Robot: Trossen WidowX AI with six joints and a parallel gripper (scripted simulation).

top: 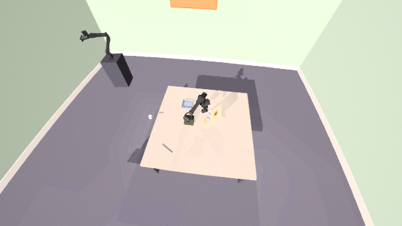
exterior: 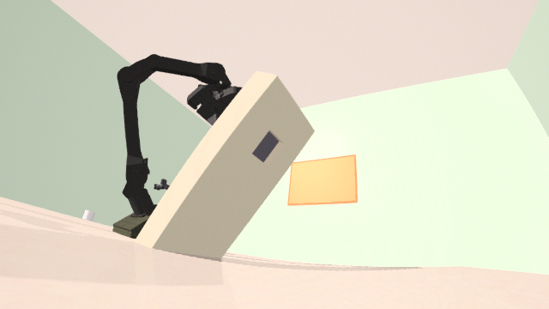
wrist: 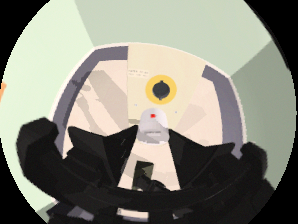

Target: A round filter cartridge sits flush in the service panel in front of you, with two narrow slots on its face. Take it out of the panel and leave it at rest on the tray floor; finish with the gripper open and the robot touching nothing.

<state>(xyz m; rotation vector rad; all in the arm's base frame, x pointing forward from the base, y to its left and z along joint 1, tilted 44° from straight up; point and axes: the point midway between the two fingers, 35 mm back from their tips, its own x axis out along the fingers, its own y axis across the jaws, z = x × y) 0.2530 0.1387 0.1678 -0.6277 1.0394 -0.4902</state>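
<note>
- Hand (top: 207,110) (exterior: 213,105) (wrist: 153,129) clenched on a pale, rounded piece, apparently the filter cartridge (top: 209,110) (wrist: 153,128)!
- It's in front of the cream slab-like service panel (top: 212,122) (exterior: 214,189) (wrist: 190,70); extraction looks done.
- Next: carry towards ten o'clock in the top view, lower into the pale-blue square tray (top: 183,107), release, retreat.

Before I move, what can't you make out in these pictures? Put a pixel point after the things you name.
- Panel's (top: 222,110) (exterior: 227,180) (wrist: 190,75) front, exterior view: faces away.
- Printed lettering (wrist: 138,73), wrist view: blurred, too small.
- Slot detail on the dark round insert (top: 215,113) (wrist: 161,90), top view: too small.
- Gripper's (top: 206,110) (exterior: 214,116) (wrist: 153,132) fingertips, exterior view: behind the panel.
</note>
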